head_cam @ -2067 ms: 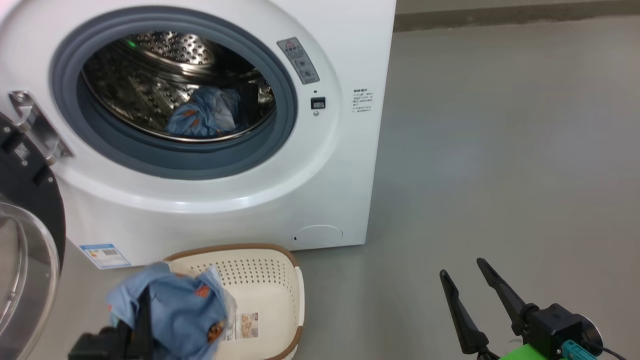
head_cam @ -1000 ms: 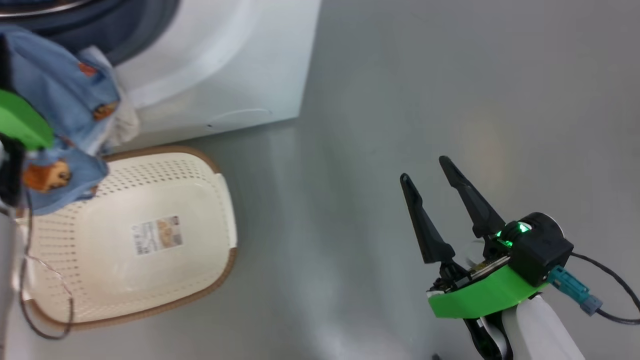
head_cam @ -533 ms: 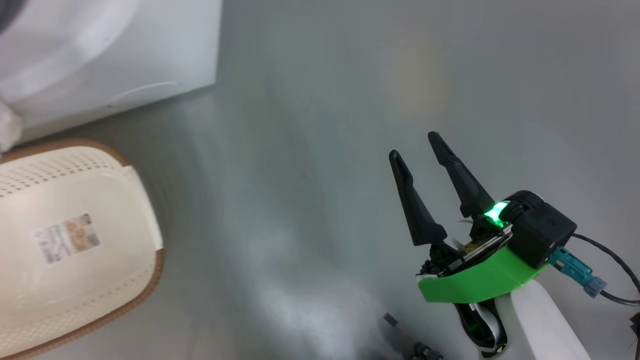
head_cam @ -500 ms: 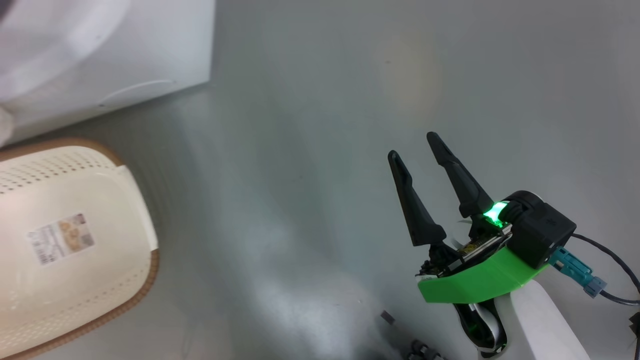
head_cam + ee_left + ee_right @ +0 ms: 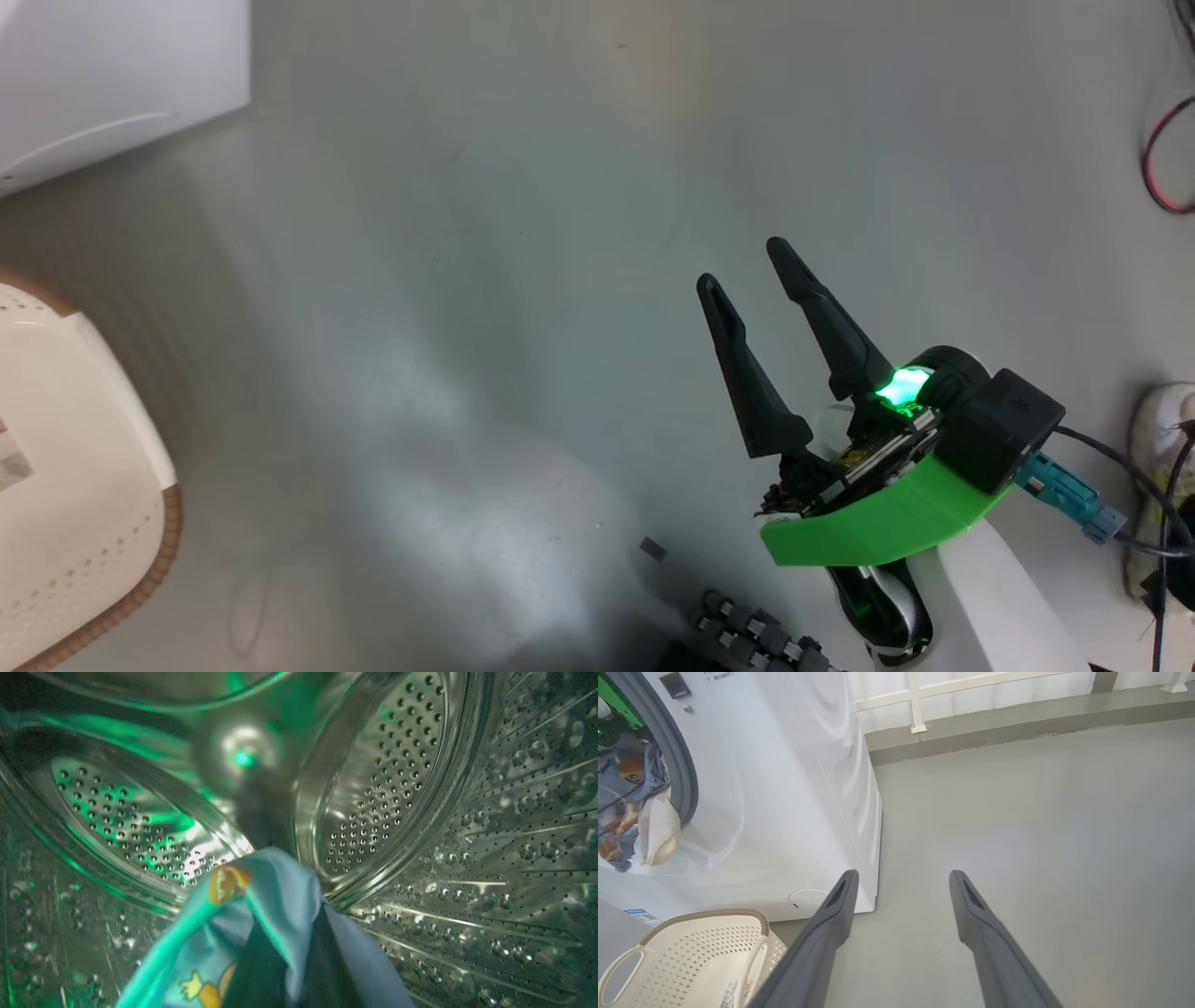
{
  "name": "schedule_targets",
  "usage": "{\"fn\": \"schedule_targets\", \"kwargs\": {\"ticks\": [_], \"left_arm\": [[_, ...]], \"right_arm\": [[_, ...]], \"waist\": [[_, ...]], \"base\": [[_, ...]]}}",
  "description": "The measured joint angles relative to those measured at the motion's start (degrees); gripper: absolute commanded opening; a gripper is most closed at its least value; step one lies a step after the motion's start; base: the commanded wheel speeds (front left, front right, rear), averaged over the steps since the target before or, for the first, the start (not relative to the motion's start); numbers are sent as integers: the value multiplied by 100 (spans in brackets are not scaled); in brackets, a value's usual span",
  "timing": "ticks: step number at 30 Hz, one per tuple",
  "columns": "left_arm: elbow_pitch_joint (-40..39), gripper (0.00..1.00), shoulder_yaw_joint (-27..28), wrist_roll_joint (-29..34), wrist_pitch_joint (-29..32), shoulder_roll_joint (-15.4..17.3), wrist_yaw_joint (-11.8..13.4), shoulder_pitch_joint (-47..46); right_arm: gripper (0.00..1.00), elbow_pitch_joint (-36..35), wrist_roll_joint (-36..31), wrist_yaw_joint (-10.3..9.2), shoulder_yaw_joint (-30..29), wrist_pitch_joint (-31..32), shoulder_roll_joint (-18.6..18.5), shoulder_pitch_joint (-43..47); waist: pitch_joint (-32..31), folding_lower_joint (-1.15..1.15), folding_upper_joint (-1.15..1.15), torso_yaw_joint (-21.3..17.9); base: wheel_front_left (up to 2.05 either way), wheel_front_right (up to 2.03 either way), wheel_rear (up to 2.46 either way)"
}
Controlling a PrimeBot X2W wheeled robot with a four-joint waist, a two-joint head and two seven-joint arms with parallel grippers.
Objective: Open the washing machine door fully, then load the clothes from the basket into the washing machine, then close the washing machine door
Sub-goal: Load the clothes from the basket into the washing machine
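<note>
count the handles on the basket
2, in the right wrist view: one handle, a white loop, at the basket's left end; the other handle curves along its right side. None looks hidden.

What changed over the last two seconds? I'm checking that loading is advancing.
The left claw, shut on the clothes, carried them from above the basket into the drum of the washing machine. The head view swung right. The right claw stayed open and empty; the basket stayed put.

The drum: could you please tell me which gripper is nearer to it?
Left. The left gripper is inside the drum, shut on the clothes. The right gripper hangs open over the floor, outside the washing machine.
</note>
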Motion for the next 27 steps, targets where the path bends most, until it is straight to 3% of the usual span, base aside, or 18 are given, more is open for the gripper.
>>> {"fn": "schedule_targets", "kwargs": {"ticks": [9,13,19,20,21,22,27], "left_arm": [[32,0,-419,750,-1049,231,119,-831],[438,0,-520,756,-977,226,83,-839],[988,0,-526,594,-370,162,-37,-831],[1040,36,-530,591,-280,136,-37,-831],[1079,83,-539,588,-225,104,-38,-830],[1099,100,-555,582,-205,76,-38,-828],[1144,100,-579,469,-175,-11,-34,-778]], "right_arm": [[100,-9,188,0,69,0,8,0],[100,-13,188,0,67,-1,10,0],[100,-38,178,0,55,0,11,-3],[100,-42,170,0,40,-1,11,-4],[100,-43,158,0,24,0,10,-5],[100,-44,138,0,11,0,10,-7],[100,-54,77,0,-15,0,10,-107]], "waist": [[234,0,0,-197],[262,0,0,-166],[264,0,0,-67],[265,0,0,-46],[265,0,0,-24],[266,0,0,-2],[254,0,0,110]], "base": [[0,0,0],[0,0,0],[0,0,0],[0,0,0],[0,0,0],[0,0,0],[0,0,0]]}}
